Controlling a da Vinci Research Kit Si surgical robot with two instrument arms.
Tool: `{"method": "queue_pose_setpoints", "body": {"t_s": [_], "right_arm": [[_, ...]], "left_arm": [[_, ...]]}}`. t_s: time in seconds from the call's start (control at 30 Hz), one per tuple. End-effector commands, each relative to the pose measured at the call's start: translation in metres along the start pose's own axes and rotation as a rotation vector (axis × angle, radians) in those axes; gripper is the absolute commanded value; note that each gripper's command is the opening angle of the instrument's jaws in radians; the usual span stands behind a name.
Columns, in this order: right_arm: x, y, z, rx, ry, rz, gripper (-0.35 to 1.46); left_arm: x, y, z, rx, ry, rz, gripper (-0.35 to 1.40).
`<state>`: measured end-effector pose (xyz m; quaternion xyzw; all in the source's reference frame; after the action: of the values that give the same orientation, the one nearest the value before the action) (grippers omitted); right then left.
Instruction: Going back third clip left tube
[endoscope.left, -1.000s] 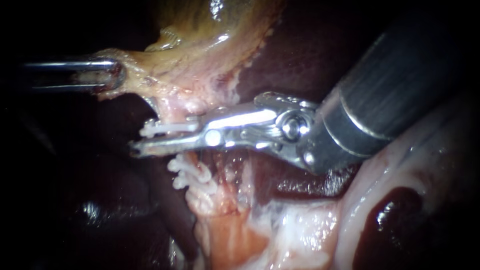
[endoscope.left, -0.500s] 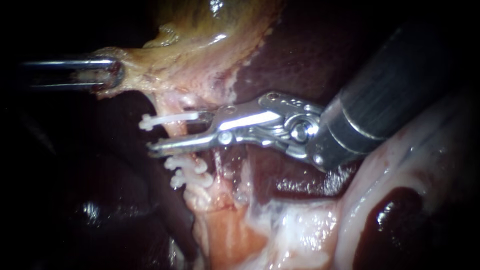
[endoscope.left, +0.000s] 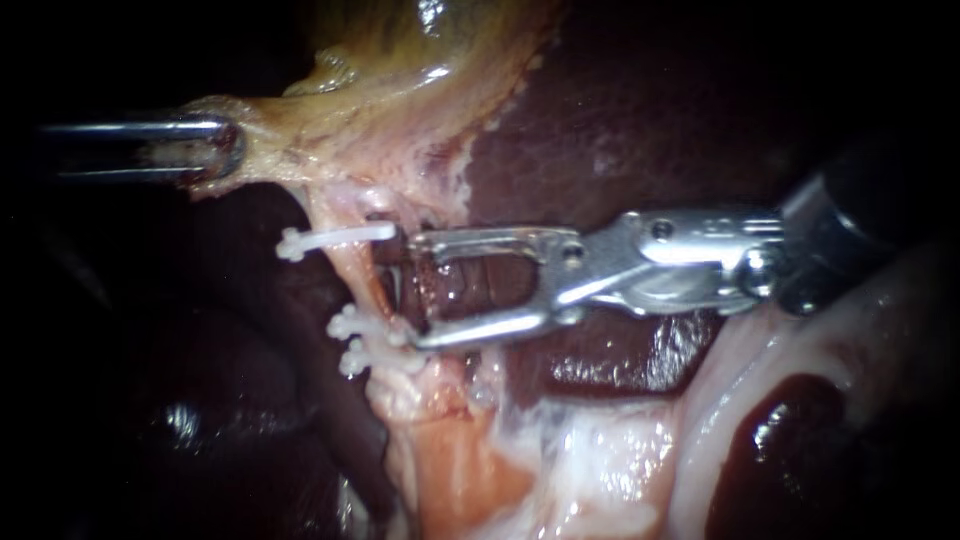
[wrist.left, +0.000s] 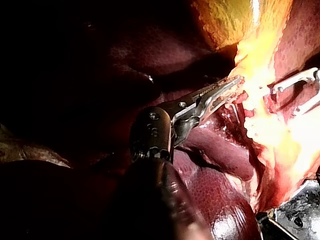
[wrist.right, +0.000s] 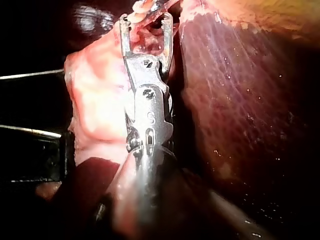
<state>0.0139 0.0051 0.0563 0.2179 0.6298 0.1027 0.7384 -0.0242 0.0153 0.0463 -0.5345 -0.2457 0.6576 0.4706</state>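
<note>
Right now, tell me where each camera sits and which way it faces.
Endoscope: close in, facing the clipped tube; left instrument enters from the left gripping the gallbladder, open right instrument from the right.
Left wrist: on the left arm, looking along its instrument toward the gallbladder.
Right wrist: on the right arm, looking along its instrument toward the tube.
Shared: endoscope and left wrist show both instruments.

Surgical lab: liver, clipped tube.
</note>
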Motion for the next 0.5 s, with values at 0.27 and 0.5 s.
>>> {"method": "queue_pose_setpoints", "body": {"t_s": [0.27, 0.5], "right_arm": [[-0.0008, -0.0016, -0.0079, -0.028, -0.025, -0.038, 0.50], [-0.0006, -0.0014, -0.0095, -0.031, -0.070, -0.044, 0.50]], "left_arm": [[0.0000, 0.0000, 0.0000, -0.001, 0.000, 0.000, -0.35], [0.0000, 0.0000, 0.0001, -0.001, 0.000, 0.000, -0.35]]}}
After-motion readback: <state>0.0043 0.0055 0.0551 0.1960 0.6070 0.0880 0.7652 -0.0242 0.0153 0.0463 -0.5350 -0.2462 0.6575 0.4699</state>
